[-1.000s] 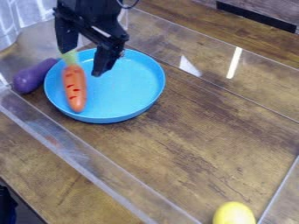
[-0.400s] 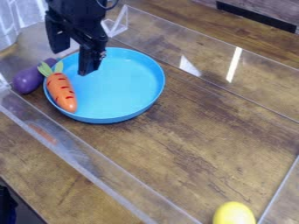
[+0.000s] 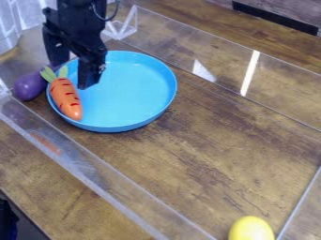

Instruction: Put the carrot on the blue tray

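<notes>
With the carrot [image 3: 64,97] lying on the tray's [image 3: 141,94] left rim, the gripper [image 3: 71,67] hangs wide above it; the jaws are still descending.

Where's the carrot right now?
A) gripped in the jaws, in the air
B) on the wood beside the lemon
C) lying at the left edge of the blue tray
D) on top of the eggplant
C: the carrot lies at the blue tray's left edge, below the open gripper.

A matte black robot gripper [image 3: 71,67], boxy-bodied with two long flat fingers [image 3: 89,71], a dark cable looping behind.
</notes>
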Available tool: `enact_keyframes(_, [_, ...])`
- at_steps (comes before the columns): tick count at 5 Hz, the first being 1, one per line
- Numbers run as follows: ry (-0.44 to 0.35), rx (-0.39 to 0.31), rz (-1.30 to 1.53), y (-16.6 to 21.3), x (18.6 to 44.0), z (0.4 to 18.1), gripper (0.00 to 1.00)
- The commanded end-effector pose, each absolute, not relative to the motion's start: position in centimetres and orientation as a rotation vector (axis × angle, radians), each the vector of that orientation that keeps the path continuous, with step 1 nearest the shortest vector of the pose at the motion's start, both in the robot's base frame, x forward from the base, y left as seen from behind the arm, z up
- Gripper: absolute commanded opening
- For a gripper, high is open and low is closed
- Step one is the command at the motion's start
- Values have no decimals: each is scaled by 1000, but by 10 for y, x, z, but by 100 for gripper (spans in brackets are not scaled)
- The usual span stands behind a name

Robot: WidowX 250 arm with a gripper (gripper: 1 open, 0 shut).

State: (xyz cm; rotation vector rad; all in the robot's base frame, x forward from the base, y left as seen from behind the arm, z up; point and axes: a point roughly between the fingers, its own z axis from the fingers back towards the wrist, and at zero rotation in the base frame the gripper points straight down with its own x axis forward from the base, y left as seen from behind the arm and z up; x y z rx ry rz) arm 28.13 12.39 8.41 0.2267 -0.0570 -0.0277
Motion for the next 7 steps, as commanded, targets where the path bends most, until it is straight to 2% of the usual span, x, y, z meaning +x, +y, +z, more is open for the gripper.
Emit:
enact_keyframes(1, [-79, 226, -56, 130, 280, 84, 100])
enact_keyframes(4, [-82, 214, -145, 113, 284, 66, 100])
enact_keyframes(7, [-135, 204, -381, 120, 290, 48, 100])
